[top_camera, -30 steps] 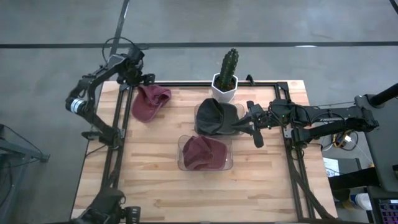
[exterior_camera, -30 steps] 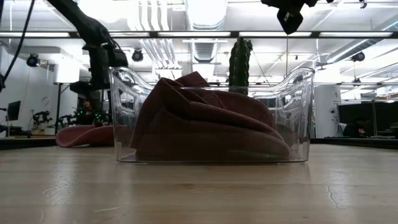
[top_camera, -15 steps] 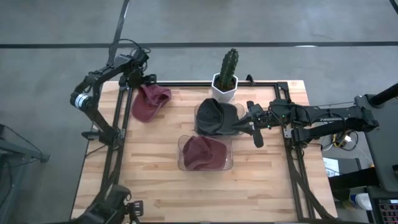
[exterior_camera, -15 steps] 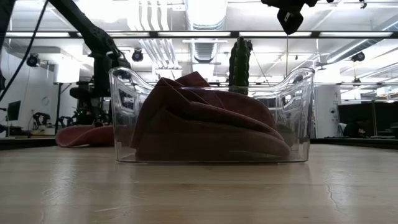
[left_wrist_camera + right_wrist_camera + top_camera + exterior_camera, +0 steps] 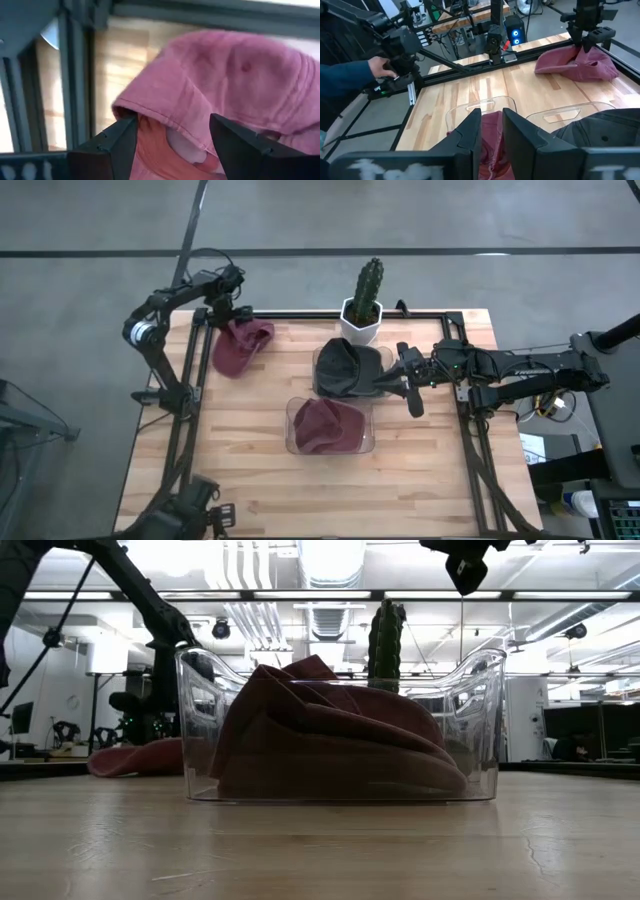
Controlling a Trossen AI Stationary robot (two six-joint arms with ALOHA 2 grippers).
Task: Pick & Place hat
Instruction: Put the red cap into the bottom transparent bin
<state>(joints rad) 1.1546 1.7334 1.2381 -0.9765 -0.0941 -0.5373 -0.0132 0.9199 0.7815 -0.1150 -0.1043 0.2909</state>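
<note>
A maroon hat (image 5: 240, 345) lies flat on the table near its far left corner; it also shows in the left wrist view (image 5: 235, 75). My left gripper (image 5: 229, 313) is over the hat's far edge. It is open, with its fingers (image 5: 112, 145) on either side of the hat's folded rim (image 5: 150, 112). A second maroon hat (image 5: 328, 425) lies in a clear bin (image 5: 340, 725). A dark hat (image 5: 345, 368) lies in another clear bin. My right gripper (image 5: 402, 378) hangs beside that bin's right side, narrowly open (image 5: 491, 120). My left gripper comes down from above onto the maroon hat's far rim (image 5: 581, 52), which reaches in between its open fingers. I cannot tell whether the fingers touch the cloth. The hat lies on the table.
A potted cactus (image 5: 364, 302) stands at the far edge behind the bins. A black frame (image 5: 190, 370) runs along the table's left and right sides. The wood in front of the bins (image 5: 330, 490) is bare. A person's hand (image 5: 381, 65) shows beyond the table in the right wrist view.
My left gripper has come down over the maroon hat's far rim. The hats and bins have stayed in place.
</note>
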